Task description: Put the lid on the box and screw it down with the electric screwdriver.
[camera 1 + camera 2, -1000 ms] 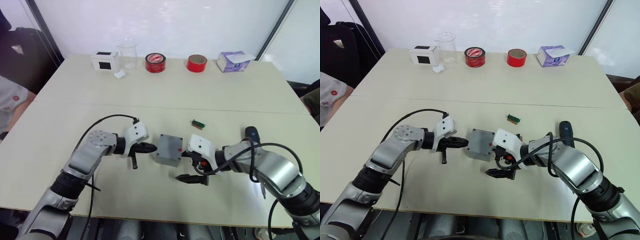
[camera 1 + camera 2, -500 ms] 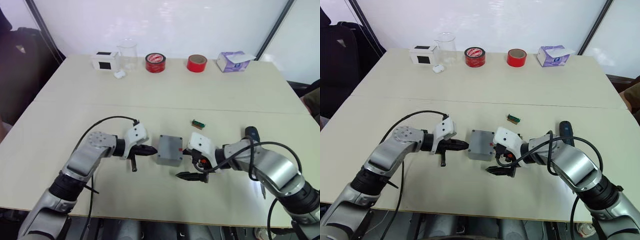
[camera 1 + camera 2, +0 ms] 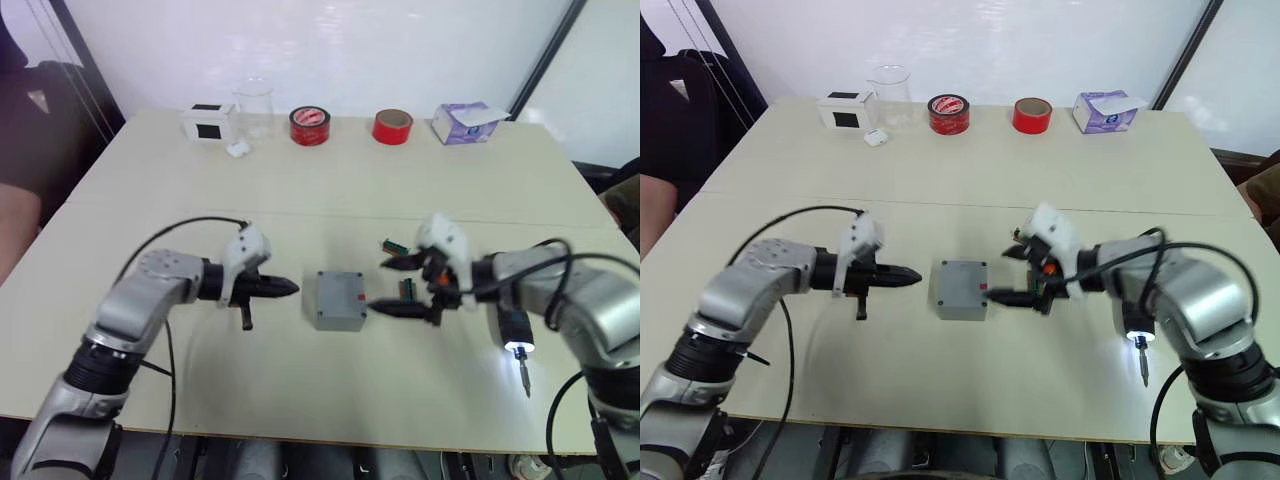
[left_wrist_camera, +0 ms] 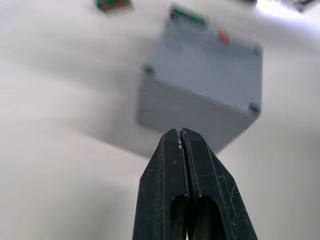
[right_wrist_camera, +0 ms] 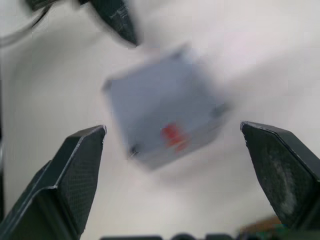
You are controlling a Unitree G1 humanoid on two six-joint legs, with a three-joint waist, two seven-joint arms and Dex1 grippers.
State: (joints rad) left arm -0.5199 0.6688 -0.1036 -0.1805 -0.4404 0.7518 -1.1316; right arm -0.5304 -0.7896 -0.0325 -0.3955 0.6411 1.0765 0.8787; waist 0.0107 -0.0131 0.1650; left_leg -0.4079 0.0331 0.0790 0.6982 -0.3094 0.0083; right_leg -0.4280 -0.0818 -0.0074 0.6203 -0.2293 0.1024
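The grey box point(image 3: 961, 288) sits near the middle of the pale surface point(image 3: 940, 190), with its lid on top; a small red mark shows on the lid's face near the edge toward the right hand. The lid's corner holes are visible in the left wrist view, and whether screws sit in them cannot be told.

The left hand point(image 3: 908, 275) lies low over the surface just to the left of the box, its two black fingers pressed together into a point that aims at the box's side, apart from it by a small gap. It holds nothing.

The right hand point(image 3: 1022, 272) is on the opposite side of the box, its fingers spread wide. One finger reaches toward the box's right edge, with its tip just beside it; the other points the same way, farther back. Nothing is between them. A small green part point(image 3: 394, 244) lies on the surface just beyond the right hand, past the box.

The electric screwdriver point(image 3: 1137, 335) lies on the surface well to the right of the box, beyond the right forearm, with a bright light at its tip and its thin metal bit pointing toward the surface's near edge.

Along the far edge of the surface, well away from the box, stand a white box with a black square point(image 3: 843, 110), a clear beaker point(image 3: 890, 92), two red tape rolls point(image 3: 949, 113) and a purple tissue pack point(image 3: 1104, 110).
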